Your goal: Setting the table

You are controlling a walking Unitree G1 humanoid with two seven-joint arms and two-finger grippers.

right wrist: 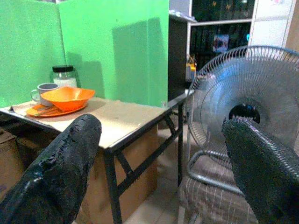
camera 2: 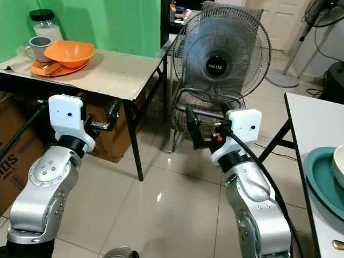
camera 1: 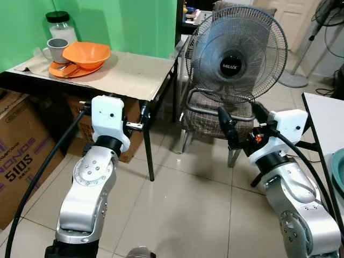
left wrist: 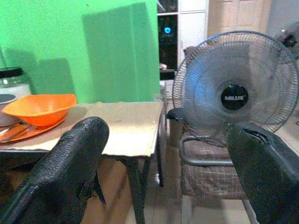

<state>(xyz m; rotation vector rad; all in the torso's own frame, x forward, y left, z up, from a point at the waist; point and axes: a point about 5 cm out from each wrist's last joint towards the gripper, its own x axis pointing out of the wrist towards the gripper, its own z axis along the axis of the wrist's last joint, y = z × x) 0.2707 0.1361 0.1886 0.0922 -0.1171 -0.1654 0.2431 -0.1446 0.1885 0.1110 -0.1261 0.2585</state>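
Observation:
At the far left of the wooden table (camera 1: 134,75) an orange bowl (camera 1: 86,54) rests on an orange plate (camera 1: 67,70). A grey mug (camera 1: 56,49) and a black-lidded jar (camera 1: 59,27) stand behind them. On the white table (camera 2: 309,118) at the right lies a teal plate (camera 2: 321,180) with a white bowl (camera 2: 339,164) on it. My left gripper (camera 1: 114,110) hovers in front of the wooden table's near edge, above its top, open and empty. My right gripper (camera 1: 243,121) is raised in front of the fan, also open and empty.
A grey fan (camera 1: 236,54) sits on a checked chair (camera 1: 215,121) between the two tables. Cardboard boxes (camera 1: 24,156) are stacked under the wooden table. A green wall (camera 1: 123,24) stands behind it. Tiled floor (camera 1: 188,204) lies open ahead.

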